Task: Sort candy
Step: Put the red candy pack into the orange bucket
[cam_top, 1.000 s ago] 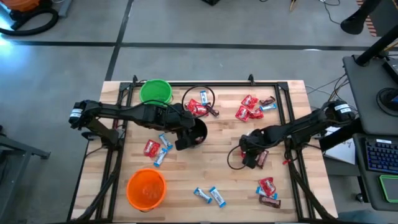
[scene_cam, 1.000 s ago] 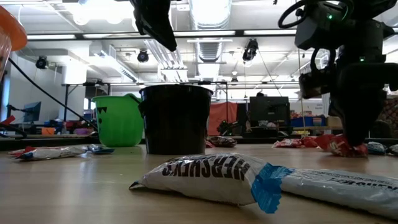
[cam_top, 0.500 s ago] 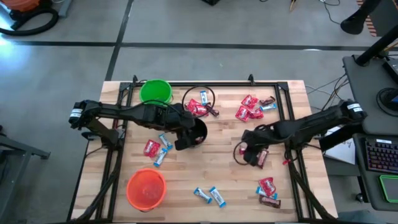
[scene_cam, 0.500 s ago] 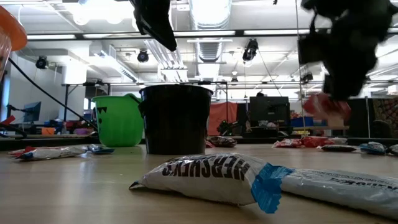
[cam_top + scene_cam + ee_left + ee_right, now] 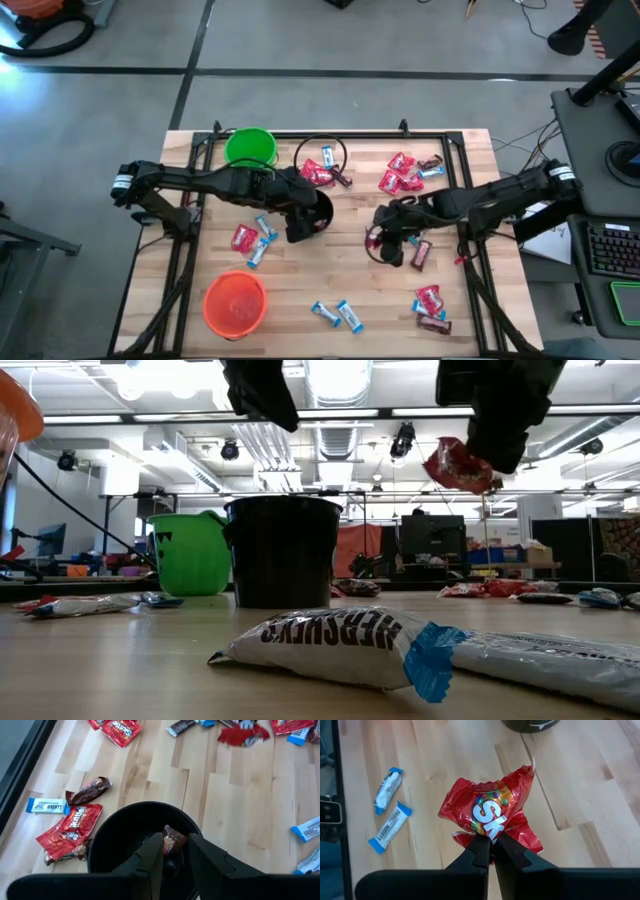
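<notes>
Since a second ago the right gripper (image 5: 491, 846) has lifted off the table (image 5: 350, 280) and swung toward the black cup (image 5: 318, 210), its fingers pinched tight on a red candy bag (image 5: 492, 815) hanging in the air. Over that cup, the left gripper (image 5: 175, 851) hangs part open and empty, a small brown candy (image 5: 172, 840) lying inside the cup. More candy (image 5: 405, 172) lies scattered over the wood; the rest of the cup's inside is too dark to read.

Red candy (image 5: 492, 812); black cup (image 5: 318, 212); green cup (image 5: 249, 147).

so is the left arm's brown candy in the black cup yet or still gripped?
In the cup. The left gripper hangs empty above the black cup's open mouth; the brown candy is already inside.
</notes>
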